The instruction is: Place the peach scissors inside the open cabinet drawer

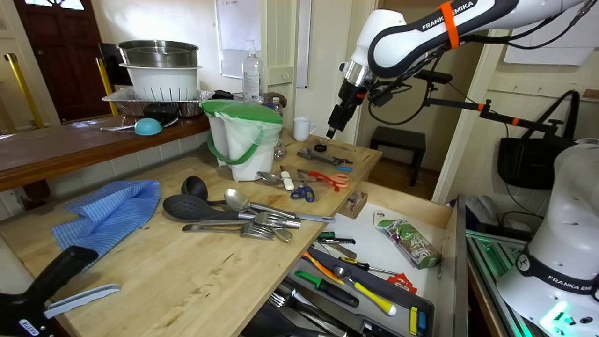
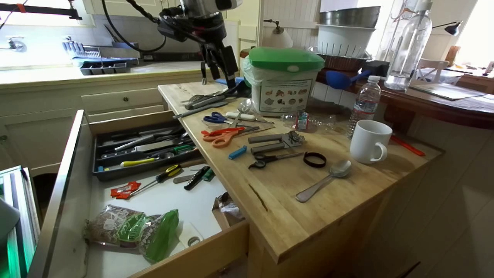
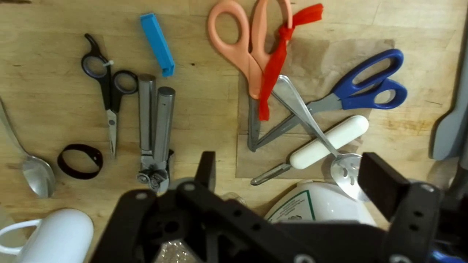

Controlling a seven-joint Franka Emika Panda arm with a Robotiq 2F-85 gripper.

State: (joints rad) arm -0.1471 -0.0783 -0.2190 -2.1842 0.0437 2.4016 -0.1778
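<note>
One pair of scissors with peach plastic handle loops and grey metal blades (image 3: 253, 73) lies on the light-wood worktop (image 3: 204, 120), near its edge and outside the open, white-bottomed drawer with light-wood sides (image 2: 162, 200). A red cloth ribbon (image 3: 275, 65) is knotted at one loop. Scissors with dark-blue plastic handles (image 3: 343, 96) lie beside it; the two blade tips overlap in the wrist view. The black two-finger gripper (image 3: 290, 175) is raised above the worktop, its fingers set wide apart.

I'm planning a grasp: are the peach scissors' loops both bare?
No: in the wrist view, the peach scissors have a red ribbon across one loop.
</note>
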